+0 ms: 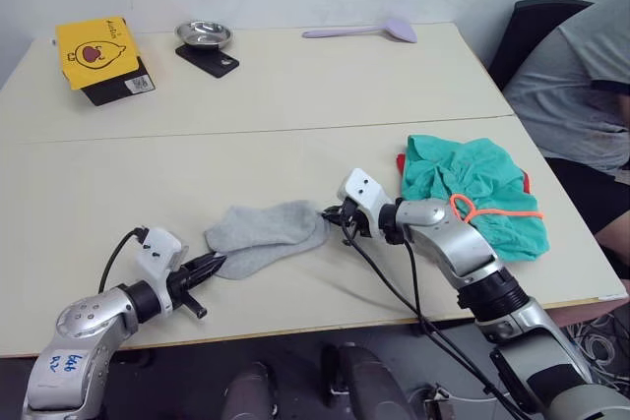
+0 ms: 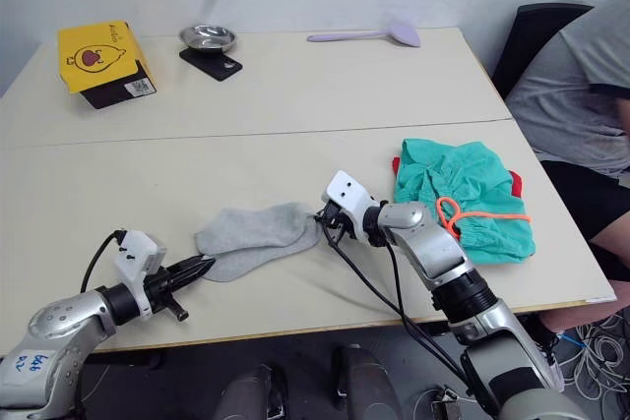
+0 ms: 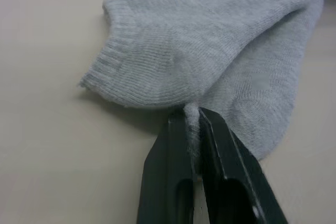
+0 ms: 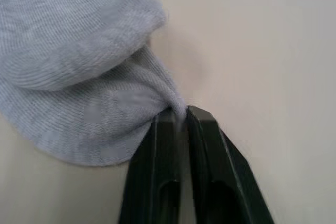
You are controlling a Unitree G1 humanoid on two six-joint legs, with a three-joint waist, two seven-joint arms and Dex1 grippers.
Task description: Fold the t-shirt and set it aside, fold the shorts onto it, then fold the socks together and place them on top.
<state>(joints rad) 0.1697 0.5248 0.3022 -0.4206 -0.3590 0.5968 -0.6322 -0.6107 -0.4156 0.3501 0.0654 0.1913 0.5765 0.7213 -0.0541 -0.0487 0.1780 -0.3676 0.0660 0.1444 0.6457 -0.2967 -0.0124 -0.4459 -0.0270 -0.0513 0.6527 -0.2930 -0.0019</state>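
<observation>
On the near half of the table [image 1: 118, 194], the socks [image 1: 264, 235] lie flat, pinched at both ends.
Left gripper [image 1: 213, 265] is closed on the knit at the end nearest the table's front edge; right gripper [image 1: 331, 214] is closed on a gathered fold at the opposite end. To the robot's right, well apart from the socks, the shorts [image 1: 472, 192] lie bunched on the t-shirt [image 1: 402, 162], orange drawstring uppermost. A yellow box [image 1: 96, 52], metal bowl [image 1: 203, 34] and lilac spatula [image 1: 366, 30] occupy the far side; a person [image 1: 581, 95] sits beside the table.
</observation>
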